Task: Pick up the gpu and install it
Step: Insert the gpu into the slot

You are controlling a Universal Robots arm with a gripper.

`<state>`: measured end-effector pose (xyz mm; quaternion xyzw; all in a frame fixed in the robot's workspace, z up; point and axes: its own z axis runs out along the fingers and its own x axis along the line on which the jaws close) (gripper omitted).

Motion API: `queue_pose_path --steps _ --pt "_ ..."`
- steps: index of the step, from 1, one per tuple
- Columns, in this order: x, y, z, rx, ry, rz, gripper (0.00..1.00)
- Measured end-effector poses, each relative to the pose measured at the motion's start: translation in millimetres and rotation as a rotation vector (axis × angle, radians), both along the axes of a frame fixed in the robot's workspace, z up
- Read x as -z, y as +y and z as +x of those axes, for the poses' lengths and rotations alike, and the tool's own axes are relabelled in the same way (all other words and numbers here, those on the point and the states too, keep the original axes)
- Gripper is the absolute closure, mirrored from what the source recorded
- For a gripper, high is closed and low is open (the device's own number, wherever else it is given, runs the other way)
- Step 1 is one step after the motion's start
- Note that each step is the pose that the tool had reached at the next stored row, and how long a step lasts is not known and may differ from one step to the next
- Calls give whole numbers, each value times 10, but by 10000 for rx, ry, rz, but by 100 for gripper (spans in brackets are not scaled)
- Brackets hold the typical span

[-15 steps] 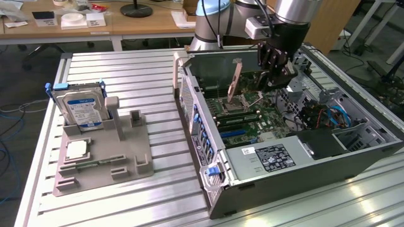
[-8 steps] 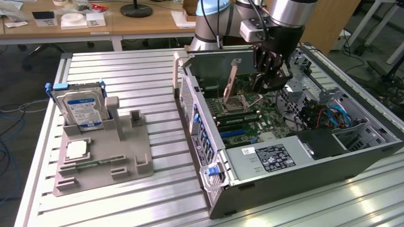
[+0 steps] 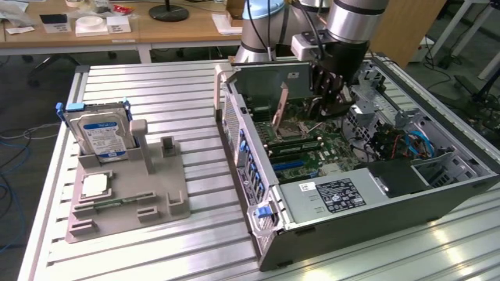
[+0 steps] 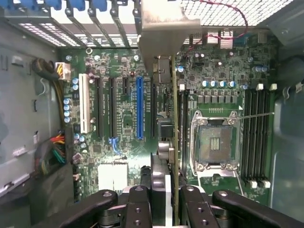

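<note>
Wrist view: hand (image 4: 172, 199) clamped on gpu (image 4: 174, 118), seen edge-on, thin greenish board w/ silvery end bracket, upright above motherboard (image 4: 118, 118), probably not seated.

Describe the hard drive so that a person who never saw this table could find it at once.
Start from the open computer case and look toward the exterior view's left, to the grey plastic holder on the metal table. The hard drive stands upright in the holder's far slot. It is silver with a blue label and blue side rails, unlike the small square silver chip lying flat in front of it.
</note>
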<state>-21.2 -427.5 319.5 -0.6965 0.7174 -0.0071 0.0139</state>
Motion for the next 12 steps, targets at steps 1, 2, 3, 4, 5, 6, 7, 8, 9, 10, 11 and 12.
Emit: queue_pose_path --steps 1,2,3,4,5,6,7,8,9,10,11,12 --pt "18 0 0 145 -1 -1 72" --pt "37 0 0 291 -1 -1 72" --pt "51 0 -3 397 -1 -2 72" --pt "58 -1 -5 421 0 -5 72" --pt "62 -6 -7 423 0 -6 72" --pt "65 -14 -8 424 0 -4 72" --pt "67 -28 -8 424 0 -4 72" --pt "68 -43 -10 424 0 -5 72" --pt "69 -64 -11 424 -1 -3 72" --pt "69 -86 -12 423 0 -4 72" --pt "72 -104 -15 419 -1 -3 72" --pt "79 -113 -22 409 -1 -1 72"
